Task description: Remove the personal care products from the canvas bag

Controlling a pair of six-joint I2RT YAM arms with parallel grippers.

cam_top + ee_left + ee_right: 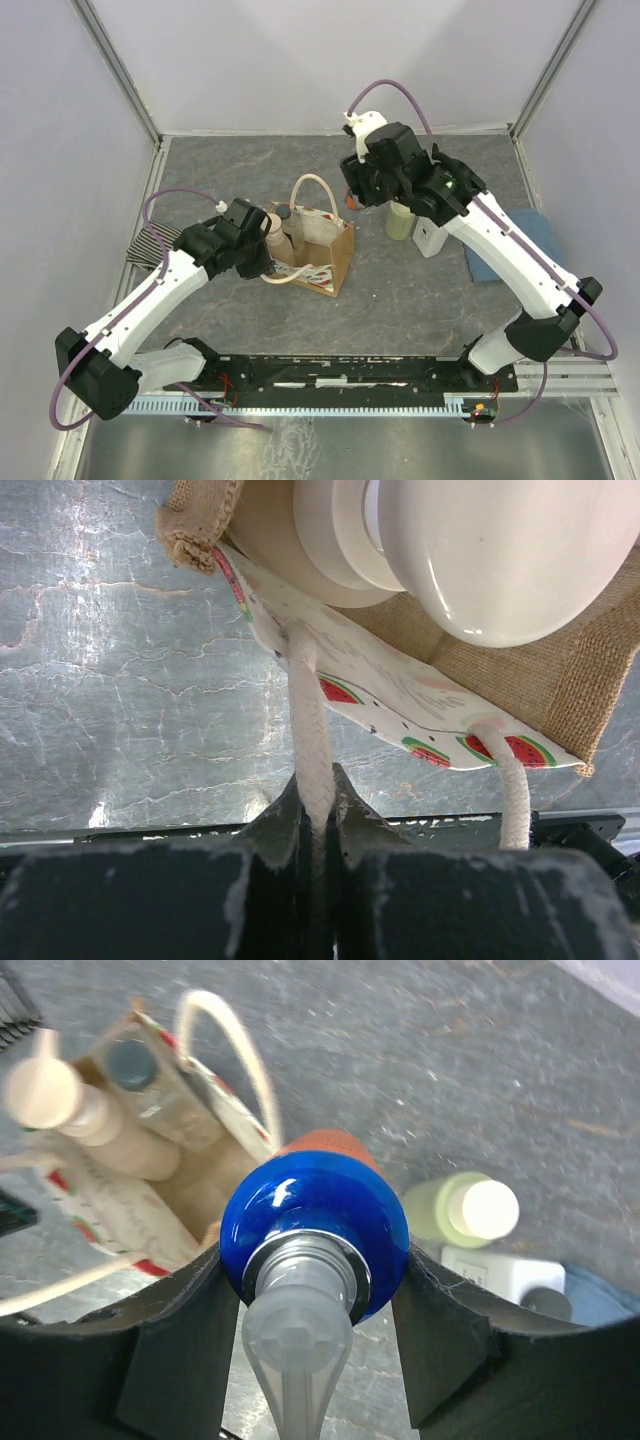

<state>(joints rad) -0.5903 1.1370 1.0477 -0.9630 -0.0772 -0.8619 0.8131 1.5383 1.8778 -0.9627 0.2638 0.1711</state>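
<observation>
Clenching the cream loop handle [308,710] in the left tool [318,805], with the rope pinched tight between the jaws, probably to anchor the canvas bag [335,258] on the counter [420,300] against lifting or tipping during extraction. Grasping the blue-and-orange bottle [310,1210] in the right tool [312,1260], around its blue upper part, just past the bag's far right corner, clear of the opening; impossible to tell whether touching the counter. Already out, resting close together just right of that spot: the pale yellow-green bottle [400,221] and the white bottle [430,238], presumably to keep removed items grouped and away from the bag. Left inside the bag, upright: the tan pump bottle [272,231] and a dark-capped bottle [291,222]. By judgement, roughly halfway through.
</observation>
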